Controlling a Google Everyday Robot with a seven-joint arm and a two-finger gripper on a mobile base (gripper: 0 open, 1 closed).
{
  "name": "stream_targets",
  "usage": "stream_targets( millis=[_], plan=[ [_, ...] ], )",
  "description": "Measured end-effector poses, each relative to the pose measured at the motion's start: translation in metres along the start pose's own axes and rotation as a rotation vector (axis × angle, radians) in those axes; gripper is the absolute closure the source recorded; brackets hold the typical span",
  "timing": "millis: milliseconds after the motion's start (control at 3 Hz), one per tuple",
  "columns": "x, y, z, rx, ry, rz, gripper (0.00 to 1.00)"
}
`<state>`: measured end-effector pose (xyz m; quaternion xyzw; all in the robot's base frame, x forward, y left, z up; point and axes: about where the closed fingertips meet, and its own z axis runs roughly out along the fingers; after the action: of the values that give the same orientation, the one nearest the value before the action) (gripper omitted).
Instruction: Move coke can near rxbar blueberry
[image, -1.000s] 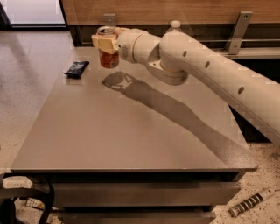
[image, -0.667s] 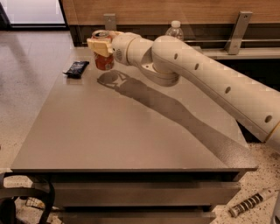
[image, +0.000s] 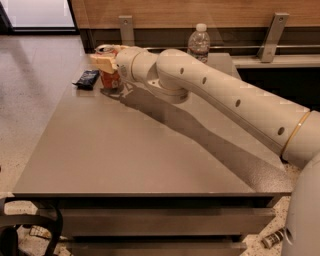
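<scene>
We see a grey-brown table (image: 150, 155) with a plain flat top, standing on a pale speckled floor (image: 30, 80). By its far edge a clear water bottle (image: 199, 42) with a white cap stands upright. Behind it runs a wooden wall panel (image: 200, 10) bearing two grey metal fittings, a near bracket (image: 126, 27) and a far bracket (image: 273, 30). Low at the left lies a black looped thing (image: 20, 232), perhaps a cable. The gripper (image: 107, 67) clasps the coke can (image: 110, 80) at the table's far left corner.
</scene>
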<state>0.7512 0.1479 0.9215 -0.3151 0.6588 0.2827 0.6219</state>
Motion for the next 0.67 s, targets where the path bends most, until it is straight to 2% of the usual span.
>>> stream_targets(
  millis=[333,667],
  plan=[
    [0.0157,-0.0063,0.0029,0.039,0.047,-0.031,1.0],
    [0.023,-0.0137,0.0,0.071,0.068,-0.052,1.0]
  ],
)
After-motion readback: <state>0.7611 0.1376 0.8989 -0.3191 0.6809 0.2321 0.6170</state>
